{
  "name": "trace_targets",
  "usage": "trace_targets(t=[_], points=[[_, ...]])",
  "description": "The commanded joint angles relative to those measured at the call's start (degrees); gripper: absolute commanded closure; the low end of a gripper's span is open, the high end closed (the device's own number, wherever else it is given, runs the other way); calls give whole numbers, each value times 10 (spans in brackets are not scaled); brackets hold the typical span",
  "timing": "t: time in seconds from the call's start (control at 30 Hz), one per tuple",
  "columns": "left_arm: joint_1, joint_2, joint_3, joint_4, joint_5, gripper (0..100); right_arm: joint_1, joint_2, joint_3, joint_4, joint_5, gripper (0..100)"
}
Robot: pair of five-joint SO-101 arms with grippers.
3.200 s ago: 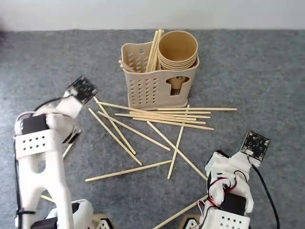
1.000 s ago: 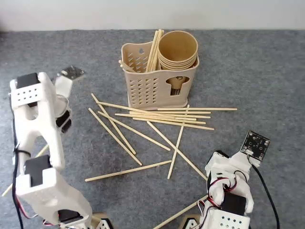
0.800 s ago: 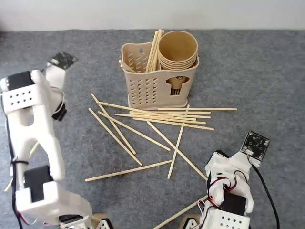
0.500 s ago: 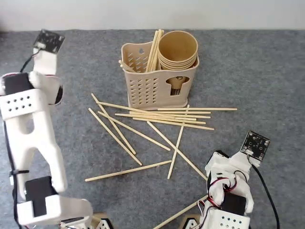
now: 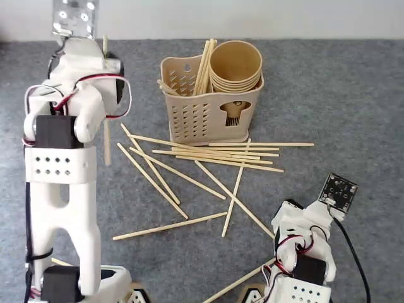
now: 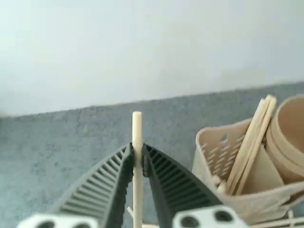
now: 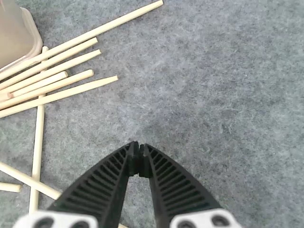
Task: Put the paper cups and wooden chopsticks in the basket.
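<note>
A beige basket [image 5: 205, 120] stands mid-table with stacked paper cups [image 5: 235, 63] and a few chopsticks [image 5: 204, 63] in it. Several loose chopsticks [image 5: 208, 158] lie crossed on the grey carpet in front of it. My left arm [image 5: 72, 95] is raised left of the basket. Its gripper [image 6: 137, 152] is shut on one chopstick [image 6: 137, 128], which hangs roughly upright [image 5: 106, 142]; the basket [image 6: 228, 156] lies ahead and to one side. My right gripper [image 7: 138, 159] is shut on nothing, low over bare carpet near the front right.
The right arm [image 5: 306, 240] sits folded at the front right corner. More chopsticks [image 7: 52, 71] lie just beyond its gripper. One chopstick [image 5: 243, 281] lies at the front edge. A pale wall [image 5: 252, 19] borders the carpet behind the basket.
My left arm has risen from the carpet at the left and swung toward the back, lifting a chopstick with it. The right arm has not moved.
</note>
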Motion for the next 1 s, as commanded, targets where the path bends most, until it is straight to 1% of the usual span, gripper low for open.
trace_targets(t=[0.0, 0.07, 0.3, 0.47, 0.53, 0.7, 0.77, 0.83, 0.97], points=[[1, -27, -26, -75, 65, 987, 4, -8, 9, -1, -4, 990], [0, -28, -26, -120, 90, 987, 4, -8, 9, -1, -4, 990], [3, -29, -29, -229, 184, 987, 4, -8, 9, -1, -4, 990], [8, -29, -29, -277, 267, 987, 4, -8, 9, -1, -4, 990], [22, -28, -28, -286, 286, 987, 4, -8, 9, -1, -4, 990], [66, -22, -23, -289, 287, 987, 4, -8, 9, -1, -4, 990], [76, -21, -9, -304, 286, 987, 4, -8, 9, -1, -4, 990], [77, -21, 19, -339, 270, 987, 4, -8, 9, -1, -4, 990], [74, -21, 106, -440, 199, 987, 4, -8, 9, -1, -4, 990]])
